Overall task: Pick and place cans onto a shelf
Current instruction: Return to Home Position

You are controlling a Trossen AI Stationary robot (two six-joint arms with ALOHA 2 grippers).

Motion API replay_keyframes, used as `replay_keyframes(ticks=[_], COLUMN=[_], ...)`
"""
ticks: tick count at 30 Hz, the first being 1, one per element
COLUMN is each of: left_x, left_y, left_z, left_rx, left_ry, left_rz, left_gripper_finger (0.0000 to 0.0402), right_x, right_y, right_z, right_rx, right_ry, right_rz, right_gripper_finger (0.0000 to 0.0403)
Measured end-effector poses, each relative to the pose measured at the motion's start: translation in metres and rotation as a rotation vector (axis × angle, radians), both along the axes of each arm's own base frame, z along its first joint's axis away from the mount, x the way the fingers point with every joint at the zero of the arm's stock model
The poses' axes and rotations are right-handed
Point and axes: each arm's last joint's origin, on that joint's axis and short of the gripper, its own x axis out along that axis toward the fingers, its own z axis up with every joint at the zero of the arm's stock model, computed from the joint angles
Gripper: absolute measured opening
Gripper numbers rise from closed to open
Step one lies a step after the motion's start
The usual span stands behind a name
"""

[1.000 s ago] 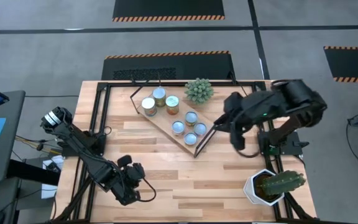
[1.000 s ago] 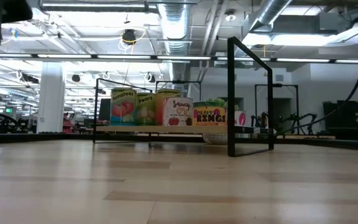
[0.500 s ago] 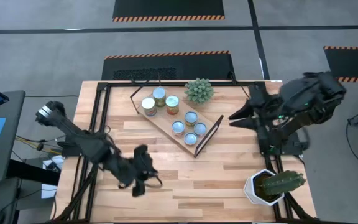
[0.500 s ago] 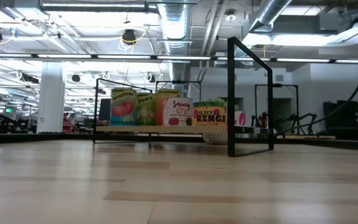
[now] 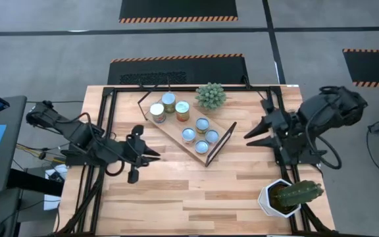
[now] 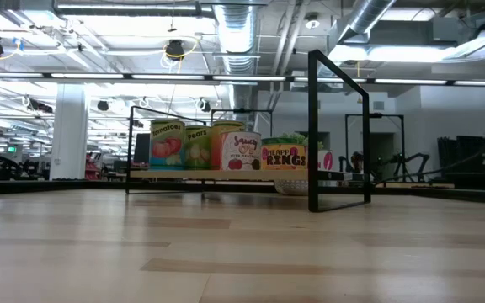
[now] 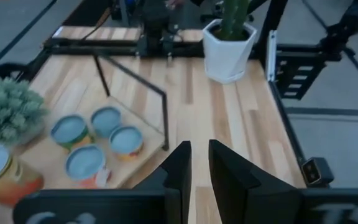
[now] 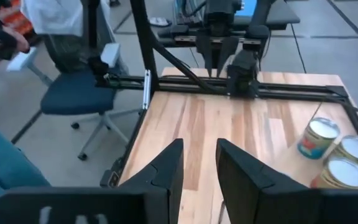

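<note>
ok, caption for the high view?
Seven small metal cans on the light wooden shelf; left pincer and right pincer empty either side.

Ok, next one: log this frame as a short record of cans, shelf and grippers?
cans: seven, all upright on the shelf
shelf: diagonal, far middle of table
left gripper: empty, slightly open, over table's left side
right gripper: empty, slightly open, by table's right edge
other: cactus pot at near right corner; green plant beside shelf
</note>
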Motion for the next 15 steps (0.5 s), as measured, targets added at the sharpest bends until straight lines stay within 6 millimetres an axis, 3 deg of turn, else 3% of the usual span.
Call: replay_keyframes(ticks=[10,15], left_x=[-0.01,-0.018], left_y=[0.006,0.015], left_z=[-0.002,-0.032], left_rx=[0.022,-0.029], left_ry=[0.022,-0.073], left_rz=[0.034,0.053], left_gripper_finger=[0.0043,0.0043], right_x=[-0.042,-0.053], right_y=[-0.016,-0.02], right_z=[-0.085,-0.133], right_rx=[0.181,0.262], right_ry=[-0.262,-0.37], right_rz=[0.125,0.156], right_gripper_finger=[0.0118,0.0118])
